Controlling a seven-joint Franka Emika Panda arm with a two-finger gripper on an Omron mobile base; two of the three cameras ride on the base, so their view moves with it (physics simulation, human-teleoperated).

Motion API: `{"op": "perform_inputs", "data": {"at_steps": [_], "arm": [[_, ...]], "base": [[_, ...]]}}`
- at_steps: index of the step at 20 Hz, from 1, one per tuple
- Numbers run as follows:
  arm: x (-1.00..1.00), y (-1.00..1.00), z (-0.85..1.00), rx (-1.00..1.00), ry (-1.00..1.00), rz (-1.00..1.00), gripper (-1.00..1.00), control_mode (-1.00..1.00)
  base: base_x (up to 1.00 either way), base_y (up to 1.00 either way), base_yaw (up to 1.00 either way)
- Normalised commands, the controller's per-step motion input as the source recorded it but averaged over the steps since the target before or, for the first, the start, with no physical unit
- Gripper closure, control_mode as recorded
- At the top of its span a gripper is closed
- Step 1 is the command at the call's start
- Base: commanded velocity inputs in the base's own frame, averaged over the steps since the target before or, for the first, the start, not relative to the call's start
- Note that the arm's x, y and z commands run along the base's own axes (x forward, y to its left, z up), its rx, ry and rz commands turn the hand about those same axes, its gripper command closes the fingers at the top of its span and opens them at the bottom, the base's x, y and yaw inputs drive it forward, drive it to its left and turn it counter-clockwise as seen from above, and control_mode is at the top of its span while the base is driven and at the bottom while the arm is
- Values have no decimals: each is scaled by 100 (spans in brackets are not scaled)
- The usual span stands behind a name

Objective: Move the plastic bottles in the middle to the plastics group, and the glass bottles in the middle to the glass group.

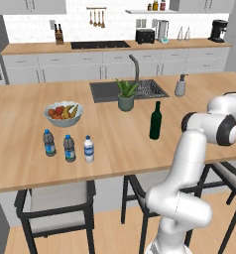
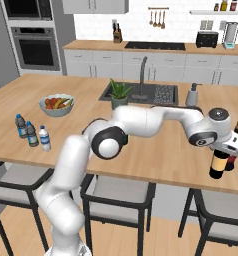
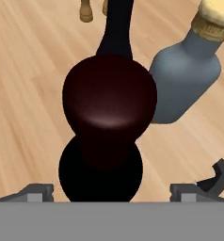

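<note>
Wooden counter carries green wine bottle, fruit bowl, water bottles.

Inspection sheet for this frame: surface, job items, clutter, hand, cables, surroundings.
Surface: wooden island counter, sink set into it.
Job's things: white water bottle stands beside the two dark water bottles. Green wine bottle stands mid-counter, not yet moved. Brown yellow-label bottle is upright at the right end, next to a dark reddish bottle.
Clutter: fruit bowl, potted plant, soap dispenser, grey bottle.
Hand: hand open over the brown bottle's top, fingers clear of it.
Cables: nothing seen.
Surroundings: stools, back counter, wall oven.
</note>
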Motion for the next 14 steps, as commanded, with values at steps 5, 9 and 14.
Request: {"op": "perform_inputs", "data": {"at_steps": [5, 9, 14], "arm": [[-45, 37, 31, 0, -1, 0, -100, -100], [-49, 51, 30, -1, 0, 0, -100, -100], [-49, 66, 20, -2, 0, 0, -100, -100]], "base": [[0, 0, 0], [0, 0, 0], [0, 0, 0]]}}
